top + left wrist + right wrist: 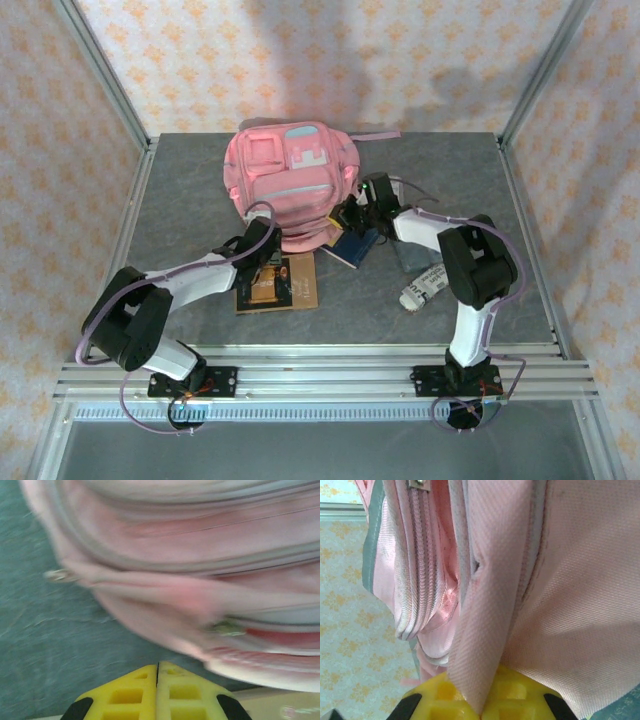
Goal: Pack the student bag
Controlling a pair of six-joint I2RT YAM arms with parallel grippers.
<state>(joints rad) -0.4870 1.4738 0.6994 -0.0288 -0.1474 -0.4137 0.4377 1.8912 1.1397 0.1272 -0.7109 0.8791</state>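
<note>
Packing looks barely begun. Toward the near edge of the worktop (180, 220), a brown book (295, 285) lies flat just left of centre, and a white packet (424, 287) lies to the right of centre, both outside the bag. The left gripper (158, 672) hangs over the far edge of the brown book with its yellow fingers pressed together and nothing between them; pink fabric is close ahead of it. A little farther in, a dark blue book (356, 247) rests at the bag's near right corner, also unpacked. Just beyond it, the right gripper (481, 700) is clamped on a fold of the bag's pink cloth, next to a zip line. The student bag (290, 175) lies in the far middle of the worktop, front pockets up. I cannot tell whether its main compartment is open. By my reading, the opening is being worked on, and at least four loose items are left to go in.
</note>
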